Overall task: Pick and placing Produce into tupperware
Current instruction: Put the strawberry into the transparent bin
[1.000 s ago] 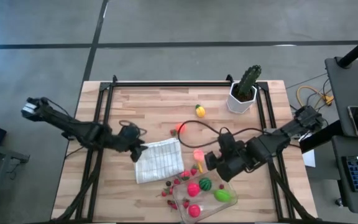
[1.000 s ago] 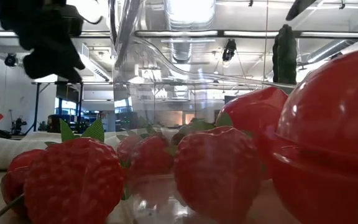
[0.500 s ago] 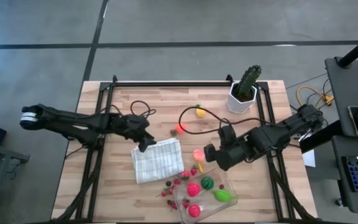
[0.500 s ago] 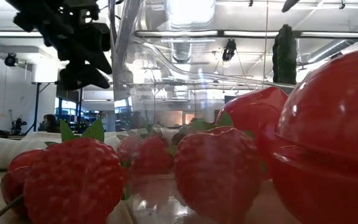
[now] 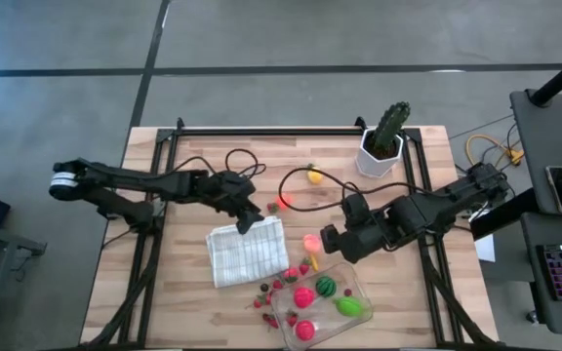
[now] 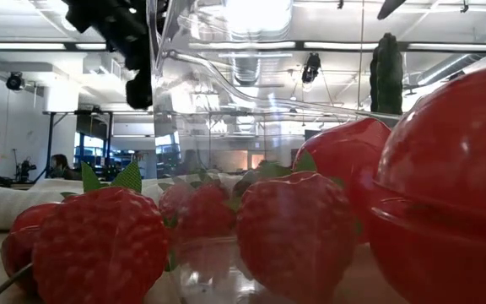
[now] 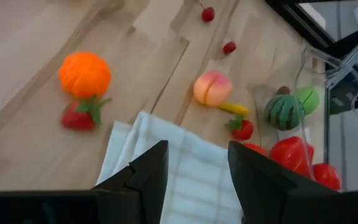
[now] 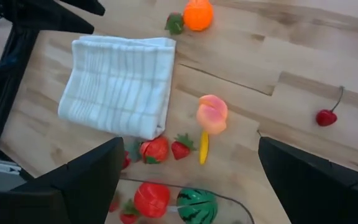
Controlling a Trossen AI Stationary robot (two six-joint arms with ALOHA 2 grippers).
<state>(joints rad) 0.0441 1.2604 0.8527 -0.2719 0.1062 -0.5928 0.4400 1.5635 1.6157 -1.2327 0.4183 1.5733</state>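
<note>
You are working over a light wooden plank desk (image 5: 213, 161) with a black metal frame, set on a grey concrete floor (image 5: 261, 49). In the low view the room beyond shows ceiling lights and ducting.

Near the desk's front edge lies the clear, shallow rectangular plastic tupperware (image 5: 359, 290) with rounded corners. Inside it you can see a pink round fruit (image 5: 303, 296), a small dark green striped watermelon (image 5: 324, 288), a bright green piece (image 5: 350, 306) and another pink piece (image 5: 305, 331). Tiny red berries (image 5: 266, 290) are scattered on the wood just beside the container, between it and the white checked folded cloth (image 5: 249, 251).

Other produce is still out on the desk: a peach-pink fruit (image 5: 311, 242) just past the tupperware, an orange round fruit (image 5: 283, 202) beyond the cloth's far corner, and a yellow piece (image 5: 314, 175) farther back. A dark green cactus in a white pot (image 5: 382, 142) stands at the far right corner.

Your left gripper (image 5: 249, 220) hangs over the far edge of the cloth; its jaws are narrowly parted with nothing between them. Your right gripper (image 5: 330, 242) sits beside the peach-pink fruit, jaws spread wide and empty.
</note>
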